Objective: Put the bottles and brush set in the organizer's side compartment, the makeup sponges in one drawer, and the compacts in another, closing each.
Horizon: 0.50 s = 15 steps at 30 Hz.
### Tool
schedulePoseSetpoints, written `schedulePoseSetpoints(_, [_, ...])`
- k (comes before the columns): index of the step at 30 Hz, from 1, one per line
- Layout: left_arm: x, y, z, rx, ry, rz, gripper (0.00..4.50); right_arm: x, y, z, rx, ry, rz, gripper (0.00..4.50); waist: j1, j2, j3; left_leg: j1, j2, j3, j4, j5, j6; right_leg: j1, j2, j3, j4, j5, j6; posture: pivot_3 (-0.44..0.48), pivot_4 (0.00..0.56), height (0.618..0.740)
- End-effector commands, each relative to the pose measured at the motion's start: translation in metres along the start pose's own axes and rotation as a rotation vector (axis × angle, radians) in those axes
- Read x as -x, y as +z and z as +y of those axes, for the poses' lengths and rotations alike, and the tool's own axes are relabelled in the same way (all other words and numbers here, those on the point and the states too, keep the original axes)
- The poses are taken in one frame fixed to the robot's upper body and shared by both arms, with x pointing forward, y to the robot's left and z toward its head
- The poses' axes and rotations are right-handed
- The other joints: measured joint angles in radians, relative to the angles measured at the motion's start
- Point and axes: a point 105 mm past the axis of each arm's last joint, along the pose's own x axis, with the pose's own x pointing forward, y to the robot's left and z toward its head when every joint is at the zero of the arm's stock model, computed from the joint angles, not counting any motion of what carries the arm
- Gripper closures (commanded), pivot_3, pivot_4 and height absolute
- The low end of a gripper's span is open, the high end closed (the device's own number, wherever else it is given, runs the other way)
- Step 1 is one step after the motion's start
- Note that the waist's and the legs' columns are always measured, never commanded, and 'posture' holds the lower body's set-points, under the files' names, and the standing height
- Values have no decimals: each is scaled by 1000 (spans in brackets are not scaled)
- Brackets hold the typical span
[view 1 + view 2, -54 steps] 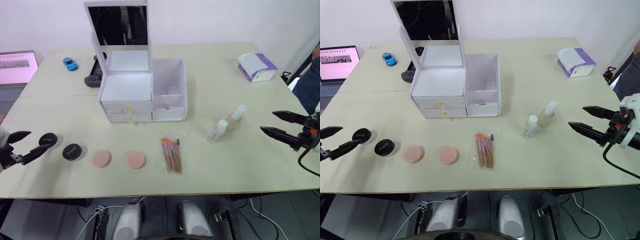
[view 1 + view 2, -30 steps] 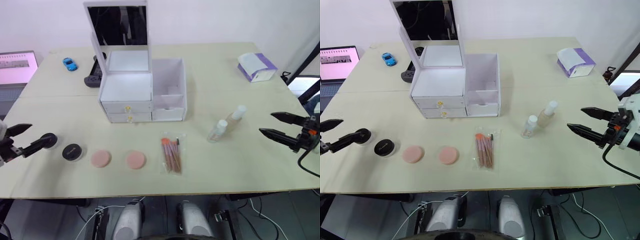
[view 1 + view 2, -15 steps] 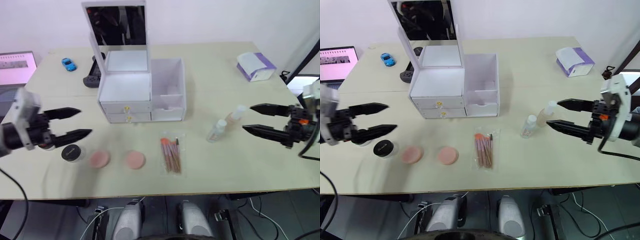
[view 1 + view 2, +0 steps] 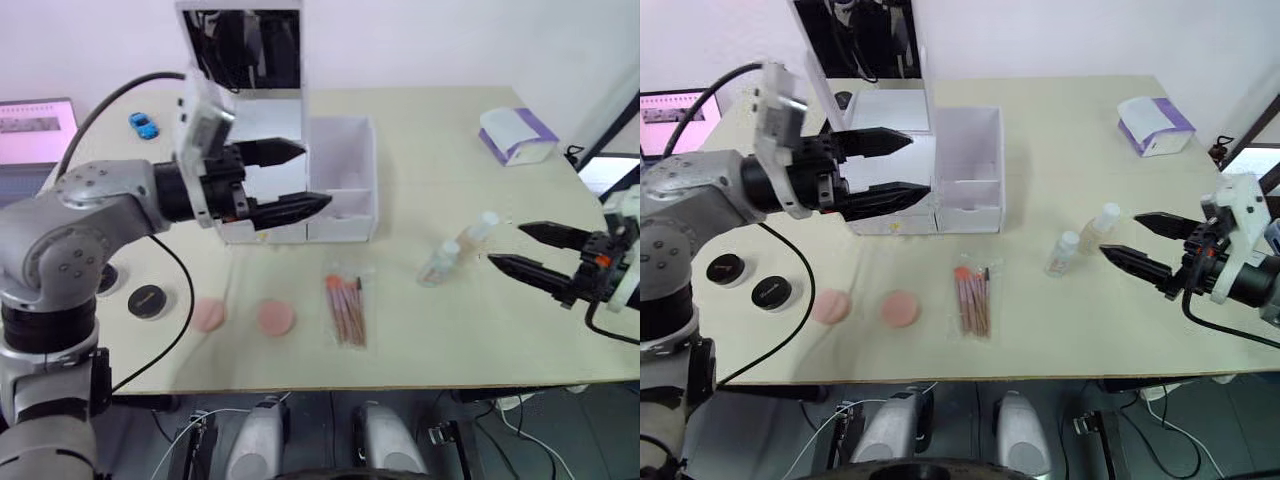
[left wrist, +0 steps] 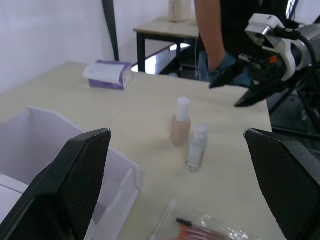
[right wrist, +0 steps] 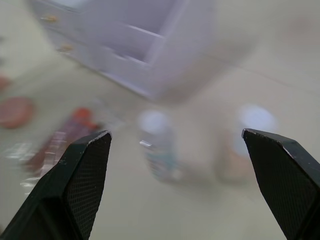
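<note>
- Head cam: my left end effector (image 4: 300, 178) hangs wide open in front of the organizer (image 4: 340, 190), holding nothing. The right end effector (image 4: 1130, 240) is open too, just beside the two bottles (image 4: 1084, 240) on the table (image 4: 1060, 130). I reckon the bottles go first, so I'd straddle one low on its body and keep it upright.
- Left wrist cam: the taller bottle (image 5: 180, 122) is beige with a white cap, the shorter bottle (image 5: 196, 148) clear, standing close together. The brush set (image 5: 210, 231) is bagged, lying flat.
- Right wrist cam: both bottles sit between my spread fingers, blurry, with the organizer beyond.
</note>
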Motion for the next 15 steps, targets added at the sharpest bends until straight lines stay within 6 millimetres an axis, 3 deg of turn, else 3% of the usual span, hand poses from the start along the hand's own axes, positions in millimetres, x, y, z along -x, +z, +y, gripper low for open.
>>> schedulePoseSetpoints(1, [1,5,2,-44,25,18,0,-1,-4,-26,54,-123,-39,65,-7,0,0,0,0,0,0,0,0,0,0,0,0,0,0,0,150,740])
schedulePoseSetpoints(10, [30,4,23,-53,121,25,0,-42,-26,-36,52,-126,-75,65,-3,1,0,0,1,0,0,0,0,-1,2,1,1,0,-1,0,150,740])
schedulePoseSetpoints(15, [23,8,18,-39,105,3,0,-49,-30,-35,52,-114,-82,65,6,1,0,-1,0,0,1,0,0,0,0,0,0,0,0,0,150,740])
